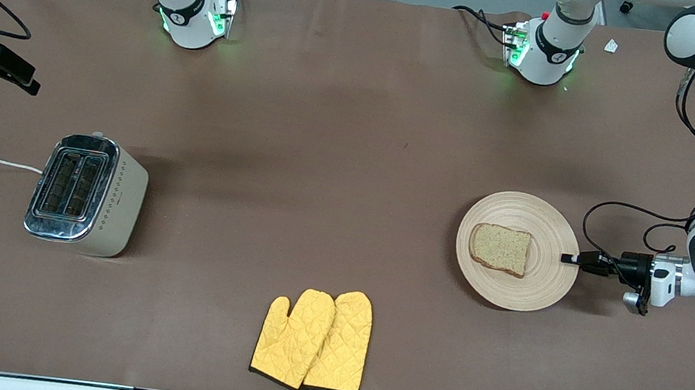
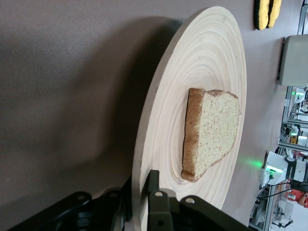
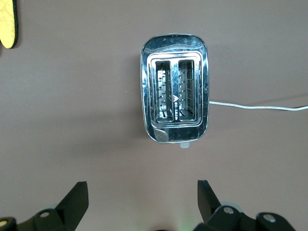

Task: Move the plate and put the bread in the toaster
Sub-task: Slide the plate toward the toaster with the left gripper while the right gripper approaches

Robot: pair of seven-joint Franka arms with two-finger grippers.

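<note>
My left gripper [image 1: 571,258] lies low and slanted at the plate [image 1: 553,231] edge toward the left arm's end of the table, its fingers [image 2: 153,185] closed on the rim, one above the wood and one beneath. The bread [image 1: 500,248] lies flat near the plate's middle, just inward from my fingertips along the line of my reach. The toaster [image 1: 86,193] stands well apart, toward the right arm's end, slots up, so I judge the plate must travel straight away from my wrist, across the table. My right gripper [image 3: 142,202] hangs over the table beside the toaster, fingers spread wide and holding nothing, much the nearer to it.
</note>
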